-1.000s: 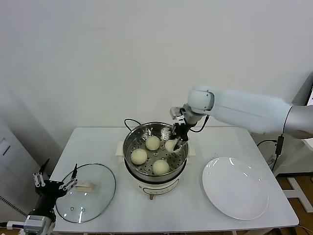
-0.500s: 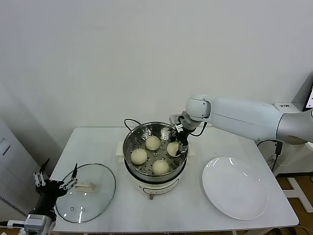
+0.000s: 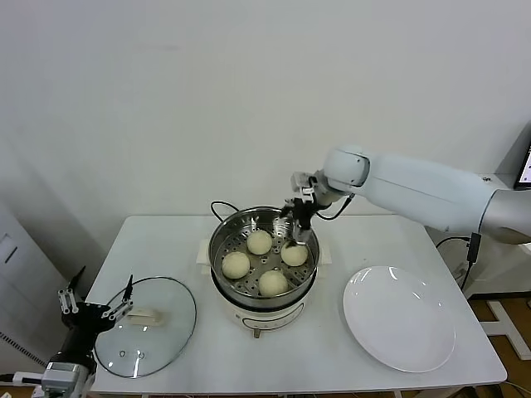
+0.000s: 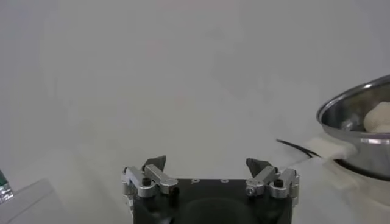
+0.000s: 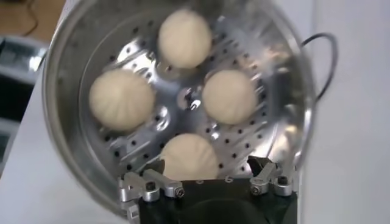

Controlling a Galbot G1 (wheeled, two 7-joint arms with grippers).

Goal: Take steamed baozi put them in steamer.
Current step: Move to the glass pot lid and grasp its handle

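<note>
light: bright, even | shadows: soft | glare: steamer rim | blur: slight

The steamer sits at the centre of the table, with all four baozi inside on its perforated tray. The glass lid lies flat to its left, the plate to its right. The right gripper hangs above the steamer's rear right rim, apparently clear of the buns. The left gripper sits off the table's front left corner, beside the lid.
</note>
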